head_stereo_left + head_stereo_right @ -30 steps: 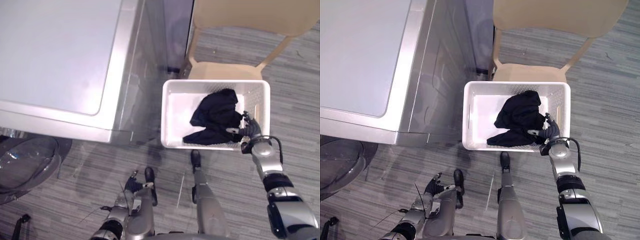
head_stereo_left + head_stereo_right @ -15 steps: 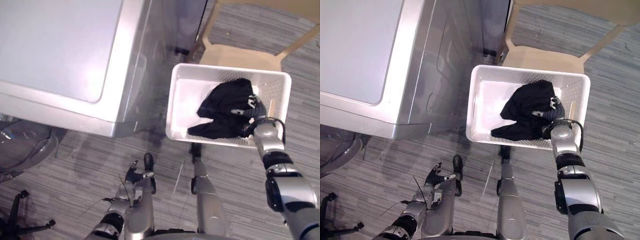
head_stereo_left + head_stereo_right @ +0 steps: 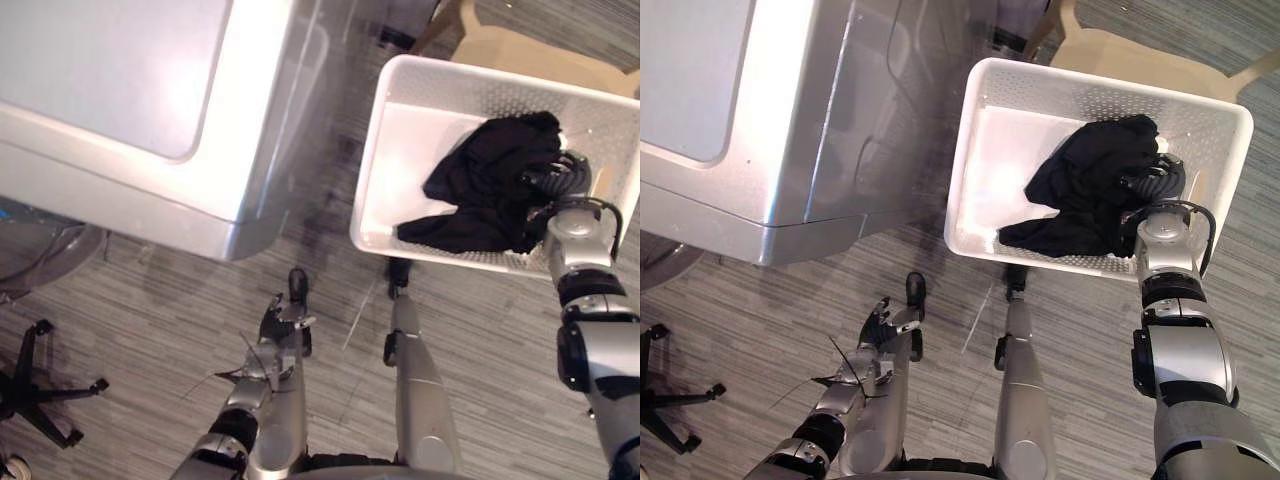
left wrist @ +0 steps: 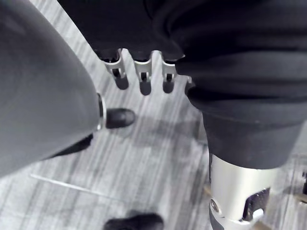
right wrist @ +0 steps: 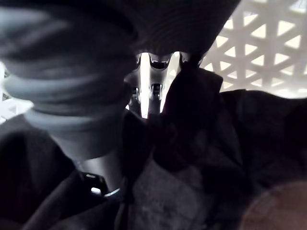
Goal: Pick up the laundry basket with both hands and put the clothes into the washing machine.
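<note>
A white laundry basket (image 3: pixel 975 150) stands on the seat of a beige chair, with a heap of black clothes (image 3: pixel 1090 195) in its right half. My right hand (image 3: pixel 1162 180) reaches over the basket's near rim and lies on the right side of the heap. In the right wrist view the black clothes (image 5: pixel 201 143) press close around that hand, with the basket's lattice wall (image 5: pixel 259 43) behind. My left hand (image 3: pixel 272 335) hangs low over the floor, far from the basket, its fingers (image 4: pixel 142 72) relaxed and holding nothing.
The silver washing machine (image 3: pixel 120 90) fills the upper left, its round glass door (image 3: pixel 40 260) swung out at the left edge. A beige chair (image 3: pixel 520 50) stands under the basket. A black office-chair base (image 3: pixel 40 385) sits on the striped floor at lower left.
The camera has shifted, so the whole scene has slid. My right hand has gone from the basket's near right corner further in, onto the black clothes. The left hand stays low.
</note>
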Available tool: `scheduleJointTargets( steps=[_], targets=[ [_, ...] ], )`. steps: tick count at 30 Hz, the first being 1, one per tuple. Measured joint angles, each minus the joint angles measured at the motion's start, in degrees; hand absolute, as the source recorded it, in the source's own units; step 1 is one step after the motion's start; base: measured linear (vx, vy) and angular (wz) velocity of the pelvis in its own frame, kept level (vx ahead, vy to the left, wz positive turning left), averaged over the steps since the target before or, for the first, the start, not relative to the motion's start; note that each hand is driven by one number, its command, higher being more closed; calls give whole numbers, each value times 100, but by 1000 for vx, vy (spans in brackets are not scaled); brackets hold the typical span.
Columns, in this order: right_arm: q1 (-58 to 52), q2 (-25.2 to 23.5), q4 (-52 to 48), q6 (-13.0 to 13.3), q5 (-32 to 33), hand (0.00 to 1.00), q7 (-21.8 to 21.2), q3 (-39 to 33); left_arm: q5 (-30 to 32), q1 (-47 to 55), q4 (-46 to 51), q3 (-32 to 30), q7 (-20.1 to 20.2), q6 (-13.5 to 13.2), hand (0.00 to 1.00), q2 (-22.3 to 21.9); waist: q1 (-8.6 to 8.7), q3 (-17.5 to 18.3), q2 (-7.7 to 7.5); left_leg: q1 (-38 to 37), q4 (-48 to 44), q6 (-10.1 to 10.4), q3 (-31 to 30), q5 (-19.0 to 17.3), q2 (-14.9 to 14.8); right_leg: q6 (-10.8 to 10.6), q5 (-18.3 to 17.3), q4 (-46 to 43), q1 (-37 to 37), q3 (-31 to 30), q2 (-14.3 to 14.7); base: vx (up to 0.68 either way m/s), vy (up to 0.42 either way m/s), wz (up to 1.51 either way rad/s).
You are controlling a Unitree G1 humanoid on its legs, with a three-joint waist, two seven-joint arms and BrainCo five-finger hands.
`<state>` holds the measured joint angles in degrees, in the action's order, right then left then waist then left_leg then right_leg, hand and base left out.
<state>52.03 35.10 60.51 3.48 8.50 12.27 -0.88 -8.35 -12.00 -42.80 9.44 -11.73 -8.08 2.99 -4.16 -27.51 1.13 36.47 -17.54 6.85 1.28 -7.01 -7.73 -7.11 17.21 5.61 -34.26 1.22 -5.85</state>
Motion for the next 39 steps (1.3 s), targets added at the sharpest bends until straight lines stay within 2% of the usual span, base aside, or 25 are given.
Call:
scheduleJointTargets(
  steps=[3,8,11,12,14,16,17,18,20,22,24,26,31,33,37,39],
  targets=[
    [-8,-198,-1,-36,128,100,-35,167,-4,-48,80,-2,-64,-1,0,-94,-31,3,-4,22,-38,58,-37,37,-24,1,-1,0,1,57,22,13,-8,4],
    [-391,-473,-366,-35,493,100,-16,63,-6,-49,170,-6,-105,9,0,-180,-124,22,-17,-57,-58,62,-23,39,-37,2,-1,-1,73,69,32,6,-4,0],
    [-675,-796,-582,-34,736,100,-46,-393,-13,-47,44,-19,-103,23,0,-170,-125,59,-42,-339,-38,62,40,39,-45,2,-1,-1,314,43,38,23,-14,-7],
    [-785,-851,-571,-61,809,100,-102,-592,-58,-42,-55,-15,-88,34,0,-173,-123,167,-50,-435,-19,61,54,38,-35,3,-2,0,391,38,40,10,-21,-4],
    [-934,-856,-555,-122,966,100,-119,-958,-107,-19,-215,-15,-74,40,0,-162,-120,346,-82,-606,43,59,69,38,-18,13,-14,0,530,32,51,-1,-12,-2],
    [-1022,-856,-496,-157,1101,100,-122,-1277,-110,86,-304,-42,-69,72,0,-76,-92,540,-189,-832,124,56,127,41,2,132,-105,1,688,13,36,-14,-18,-5],
    [-1015,-844,-454,-151,1246,100,-111,-1478,-109,263,-368,-57,-59,82,0,37,7,731,-257,-1048,234,60,129,43,38,129,-210,2,855,14,36,-19,-16,-3],
    [-1016,-832,-434,-148,1260,100,-100,-1518,-108,292,-392,-59,-55,85,0,55,15,775,-271,-1085,260,66,127,48,42,124,-221,2,870,11,35,-20,-16,-4],
    [-1069,-570,-289,-144,1409,100,-62,-1805,-103,450,-519,-97,55,146,0,116,45,981,-343,-1313,398,98,103,72,69,123,-252,2,1019,-1,-13,0,-1,-2],
    [-1134,-401,-289,-143,1433,100,-7,-1954,-85,562,-532,-113,81,158,0,167,63,1075,-400,-1483,490,89,100,89,78,123,-254,2,1140,-9,-21,0,0,0],
    [-1158,-329,-304,-143,1479,100,1,-1958,-47,640,-705,-141,184,167,0,232,188,1216,-448,-1637,564,88,101,89,85,134,-245,2,1257,-5,-27,13,0,-2],
    [-1187,-305,-373,-143,1517,100,0,-2016,-12,696,-840,-308,201,234,0,237,218,1354,-493,-1760,585,88,129,88,87,121,-255,2,1349,-18,-26,31,6,-8],
    [-1516,-301,-1353,-105,1568,100,6,-2119,230,858,-978,-652,388,296,0,293,334,1611,-523,-2157,751,86,213,88,100,103,-280,2,1624,-23,-32,17,3,-6],
    [-1697,-307,-1853,-73,1567,100,7,-2116,289,889,-1119,-788,412,345,0,289,329,1707,-532,-2288,786,85,261,87,102,111,-301,3,1715,-71,-31,2,7,-9],
    [-2154,-338,-3094,120,1562,100,2,-2106,458,1178,-1195,-1011,415,410,0,276,344,2073,-562,-2668,1021,87,375,87,83,113,-486,6,1928,-140,-20,12,-1,-13],
    [-2299,-340,-3398,223,1566,100,2,-2106,460,1265,-1197,-1018,413,414,0,285,357,2253,-591,-2760,1107,92,404,91,76,129,-508,7,1965,-145,6,34,-3,-9]
  ],
)
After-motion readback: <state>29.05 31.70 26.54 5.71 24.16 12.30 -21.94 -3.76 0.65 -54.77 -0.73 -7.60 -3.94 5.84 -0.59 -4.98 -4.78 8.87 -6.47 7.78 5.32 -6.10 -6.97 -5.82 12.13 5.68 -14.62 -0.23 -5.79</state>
